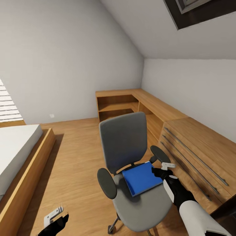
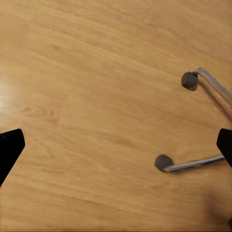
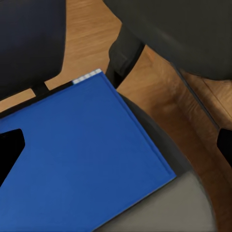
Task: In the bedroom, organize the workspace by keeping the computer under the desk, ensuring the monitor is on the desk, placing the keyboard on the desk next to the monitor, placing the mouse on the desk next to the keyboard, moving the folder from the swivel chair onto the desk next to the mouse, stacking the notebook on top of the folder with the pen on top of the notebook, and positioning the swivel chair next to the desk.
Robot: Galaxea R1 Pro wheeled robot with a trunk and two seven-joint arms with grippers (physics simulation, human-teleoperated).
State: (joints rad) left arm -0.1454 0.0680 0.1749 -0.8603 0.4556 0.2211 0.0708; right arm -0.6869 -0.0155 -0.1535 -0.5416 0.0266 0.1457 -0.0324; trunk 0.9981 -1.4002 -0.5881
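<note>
On the chair seat: I see the bright blue flat rectangular folder [image 1: 141, 179] lying flat on the grey upholstered swivel chair [image 1: 124, 144] with black armrests, against the backrest.
Folder edges: in my right wrist view the folder [image 3: 77, 159] has one corner near the seat's side rim, with grey cushion showing past it.
Room around the chair: open wooden floor [image 1: 75, 157] on the bed side; a light wooden drawer unit [image 1: 193, 154] stands close beside the other armrest.
Right gripper [image 1: 163, 169]: hovering at the folder's edge by that armrest, fingers spread wide, holding nothing; contact I cannot tell.
Left gripper [image 1: 54, 218]: low over bare floor beside the chair's chrome legs [image 2: 193, 164] and casters, fingers parted, empty.
</note>
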